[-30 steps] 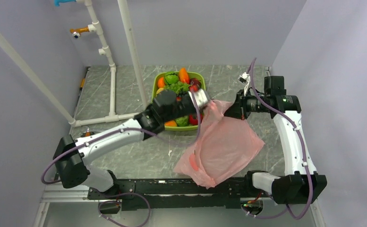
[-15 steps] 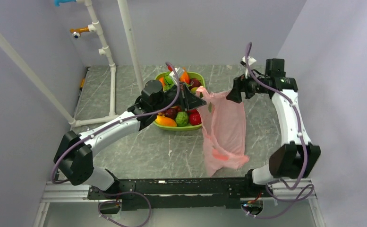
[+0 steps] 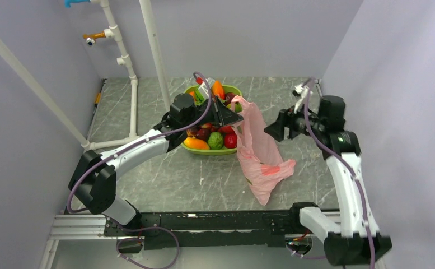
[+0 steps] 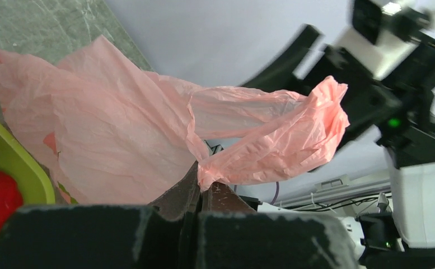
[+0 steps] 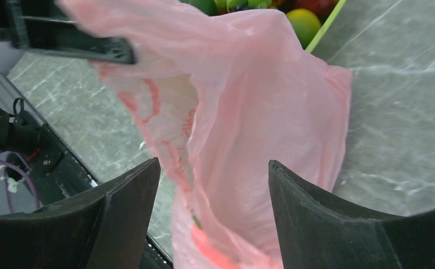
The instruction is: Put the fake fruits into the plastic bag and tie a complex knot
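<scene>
Pink film is pinched hard in the left gripper (image 4: 199,193). Its jaws are pressed together on a bunched bit of the plastic bag's (image 3: 260,151) top edge, and the whole bag hangs from that single pinch. From there the bag's long axis runs down and toward the near edge of the table (image 3: 164,179), and its foot looks to rest on the stone.

Over to the right gripper (image 3: 271,130): jaws wide apart, nothing between them. It sits just to the right of the bag, nose pointed straight at the upper half. From overhead there's a sliver of daylight between fingertips and plastic, so it's near but not touching. Its own wrist camera is filled with pink beyond the two fingers.

Here's the relation that matters. Seen from the left wrist, a free loop (image 4: 316,123) of the bag sticks out sideways from the pinch, aimed at the right arm. So the loose side of the mouth lies on the right claw's side, and the right arm is clearly the nearer one to take it.

The fake fruits (image 3: 215,137) are all in the lime-green tray (image 3: 209,151), just left of the bag and under the left arm. None is in the bag yet. My read is that the mouth needs a second hold on that right-hand side before anything goes in.
</scene>
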